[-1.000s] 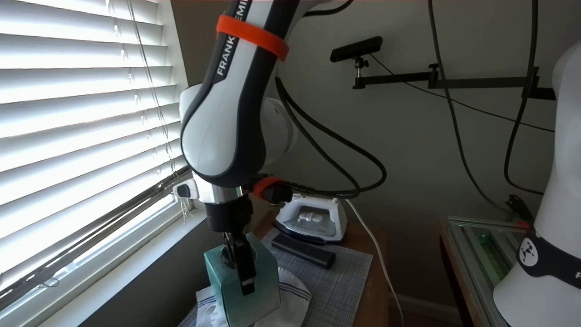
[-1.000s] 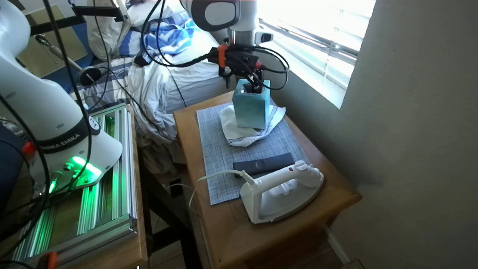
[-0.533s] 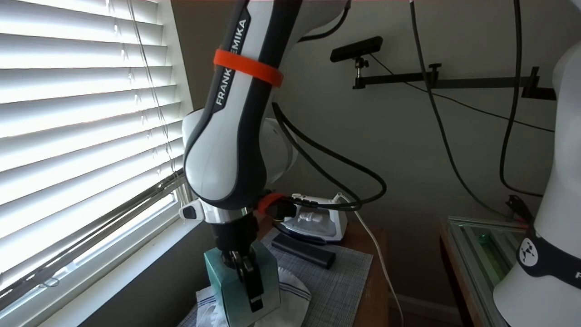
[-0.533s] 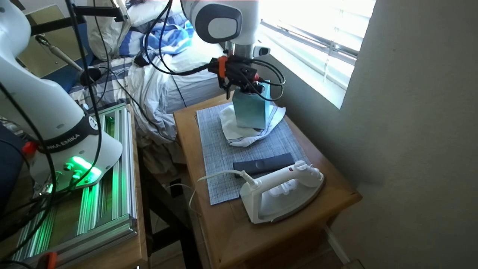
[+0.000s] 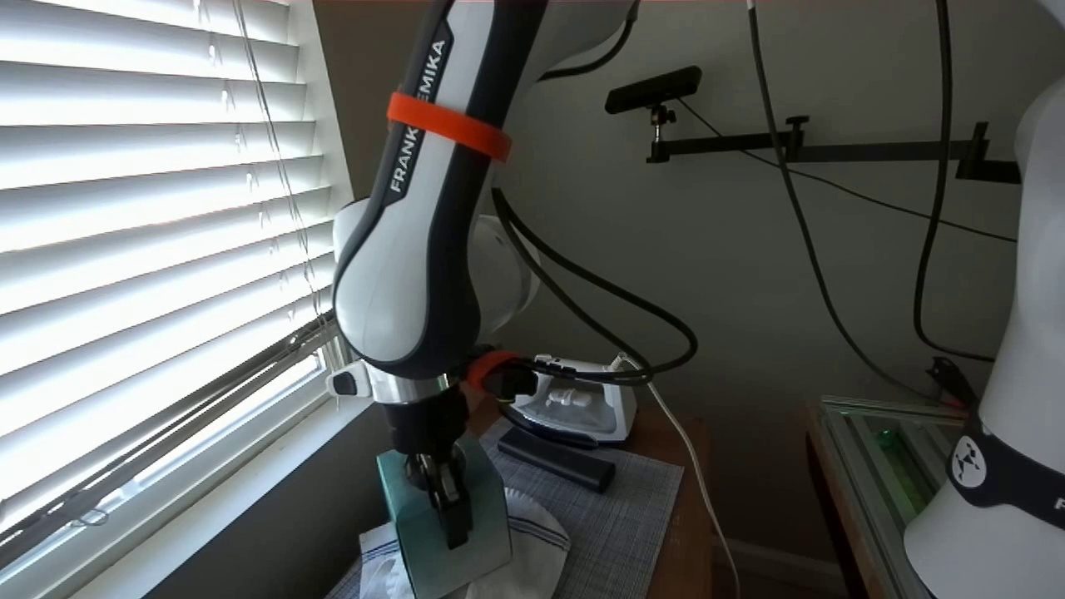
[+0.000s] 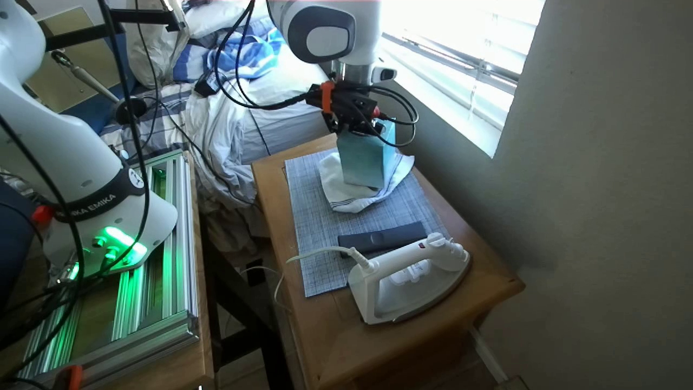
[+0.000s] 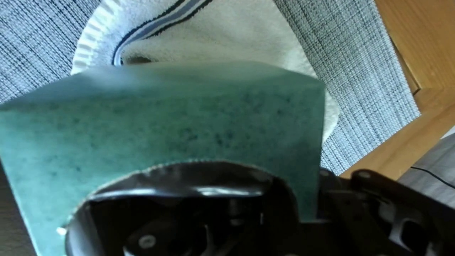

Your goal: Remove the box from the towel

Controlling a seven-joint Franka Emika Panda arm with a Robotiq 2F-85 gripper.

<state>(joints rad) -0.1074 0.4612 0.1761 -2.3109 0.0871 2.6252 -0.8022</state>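
The black end effector [image 5: 450, 522] seemingly pinches the teal cuboid cardboard box [image 6: 364, 161], upright on the white striped cloth towel [image 6: 346, 199].

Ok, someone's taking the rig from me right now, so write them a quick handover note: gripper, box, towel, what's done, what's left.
Gripper: jaws look closed on one side wall of the box, one inside it, one outside.
Things: the box is on the towel, which lies on the gray mat.
Done: grip apparently taken; box not yet lifted.
Left: lift the box, carry it off the towel, set it down, release. Probably best to steer clear of the iron and dark slab.
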